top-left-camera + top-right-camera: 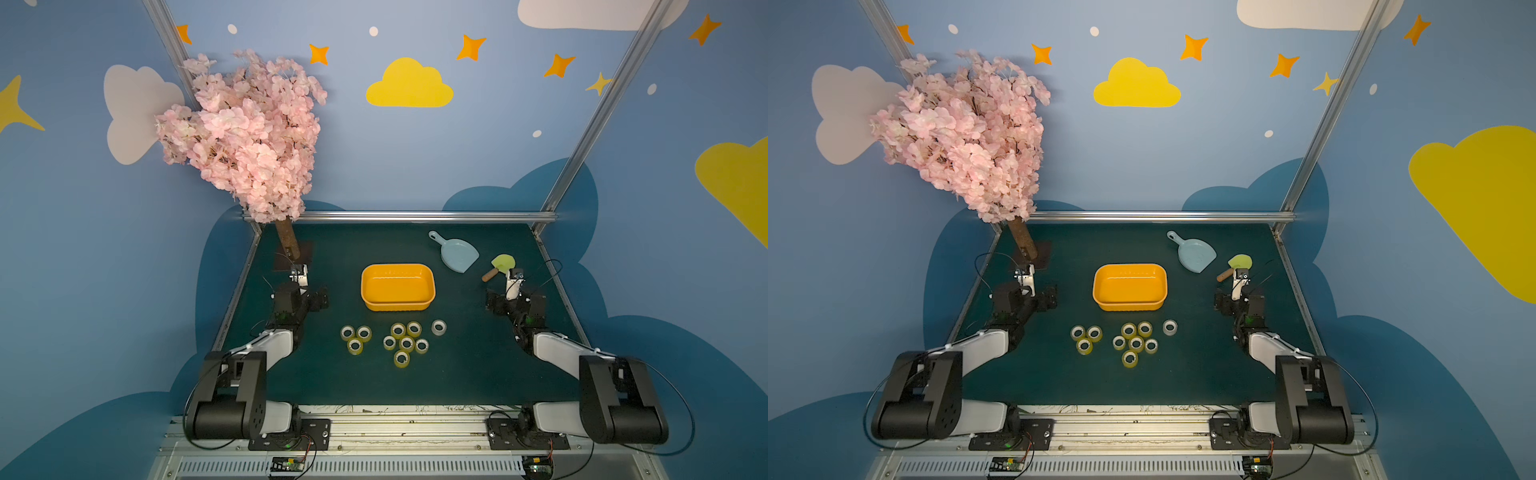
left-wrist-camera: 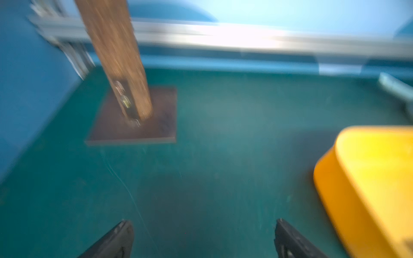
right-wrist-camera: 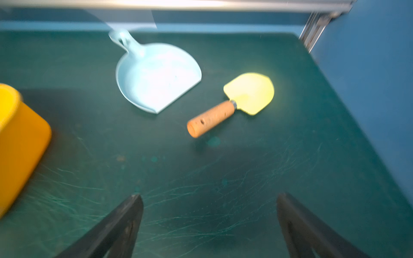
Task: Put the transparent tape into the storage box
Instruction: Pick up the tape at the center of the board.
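The storage box (image 1: pixel 398 308) (image 1: pixel 1129 306), an empty orange-yellow tub, stands mid-mat in both top views. In front of it lie several rolls of transparent tape: a trio (image 1: pixel 355 337), a larger cluster (image 1: pixel 405 343) (image 1: pixel 1135 343) and a single roll (image 1: pixel 439 327). My left gripper (image 1: pixel 300 272) (image 2: pixel 202 221) hovers left of the box, open and empty over bare mat; the box's corner (image 2: pixel 368 178) shows beside it. My right gripper (image 1: pixel 515 277) (image 3: pixel 209 195) is right of the box, open and empty; the box's end (image 3: pixel 20 138) is at the frame edge. No tape shows in either wrist view.
A pink blossom tree (image 1: pixel 249 137) rises from a trunk on a brown base plate (image 2: pixel 134 134) at the back left, near my left gripper. A pale blue dustpan (image 1: pixel 457 255) (image 3: pixel 154 76) and a small wooden-handled shovel (image 1: pixel 500 266) (image 3: pixel 223 107) lie at the back right. A metal rail (image 1: pixel 399 216) bounds the mat's back.
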